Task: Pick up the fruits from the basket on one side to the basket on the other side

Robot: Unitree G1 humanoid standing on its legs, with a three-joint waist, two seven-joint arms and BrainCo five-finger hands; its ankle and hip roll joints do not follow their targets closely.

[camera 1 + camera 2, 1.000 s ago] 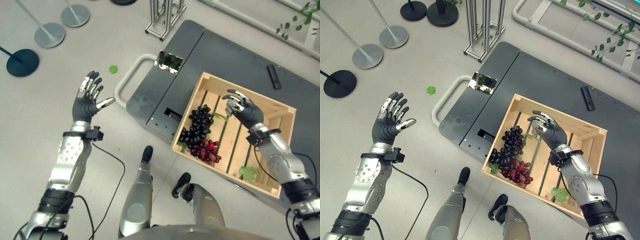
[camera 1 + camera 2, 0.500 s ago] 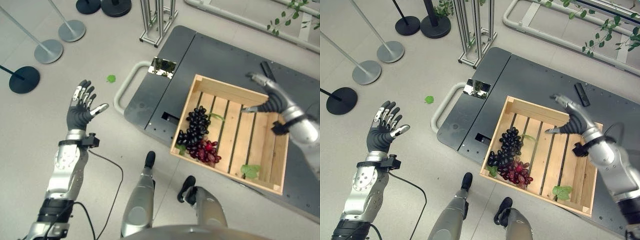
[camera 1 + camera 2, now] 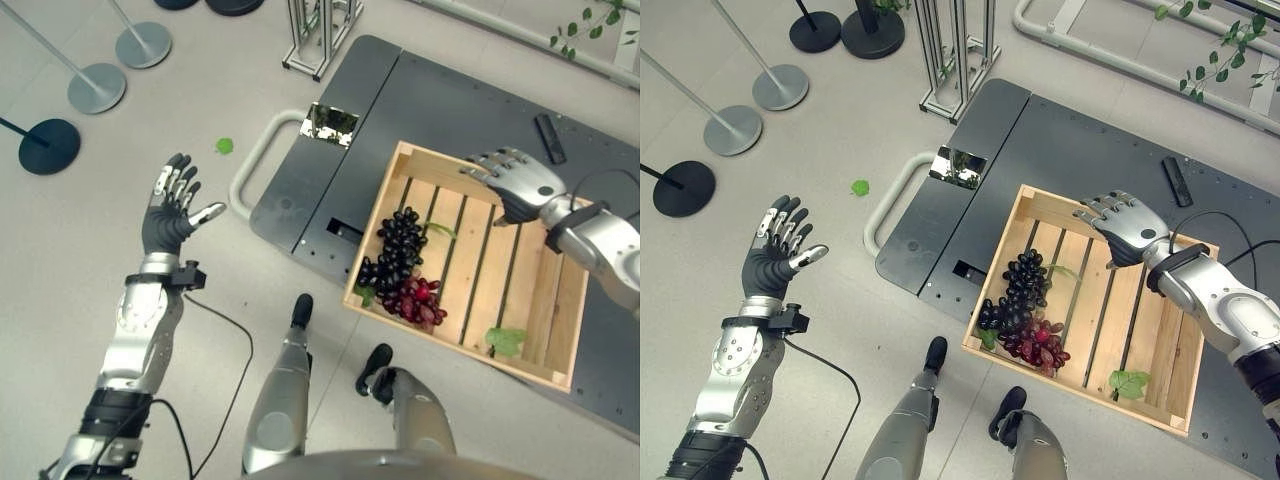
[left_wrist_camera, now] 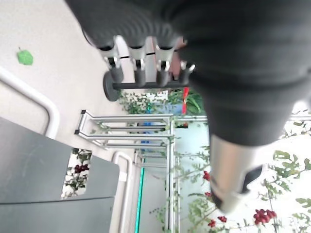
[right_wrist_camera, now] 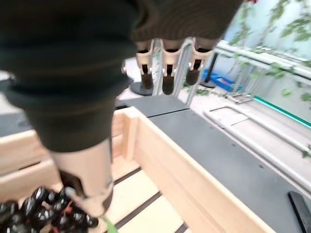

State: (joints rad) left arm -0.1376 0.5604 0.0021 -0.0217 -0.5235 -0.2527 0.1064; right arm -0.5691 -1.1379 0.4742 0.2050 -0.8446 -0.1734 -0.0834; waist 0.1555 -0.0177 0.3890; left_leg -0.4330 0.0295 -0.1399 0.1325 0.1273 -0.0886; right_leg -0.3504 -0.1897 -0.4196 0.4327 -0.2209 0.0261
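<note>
Left eye view: a wooden crate (image 3: 470, 262) (the slatted box serving as the basket) sits on a dark grey surface (image 3: 470, 110). A bunch of black grapes (image 3: 393, 247) lies in the crate's left part, with a bunch of red grapes (image 3: 418, 300) touching it on the near side. A green leaf (image 3: 505, 340) rests on the slats near the crate's near right corner. The right hand (image 3: 515, 183) hovers above the crate's far edge, fingers spread and relaxed, holding nothing, well apart from the grapes. The left hand (image 3: 172, 212) is raised over the bare floor, well to the left of the surface, fingers straight and spread wide, empty. A small green leaf (image 3: 225, 145) lies on the floor just beyond it.

Right eye view: the same layout; a black remote-like bar (image 3: 1175, 181) lies on the surface beyond the crate. Round stand bases (image 3: 732, 130) dot the floor at the far left.

Left wrist view: the left hand's fingers (image 4: 137, 73) reach out straight, nothing between them.

Right wrist view: the right hand's fingers (image 5: 167, 75) extend loosely above the crate's wall (image 5: 175, 160); black grapes sit below the thumb (image 5: 90, 194).
</note>
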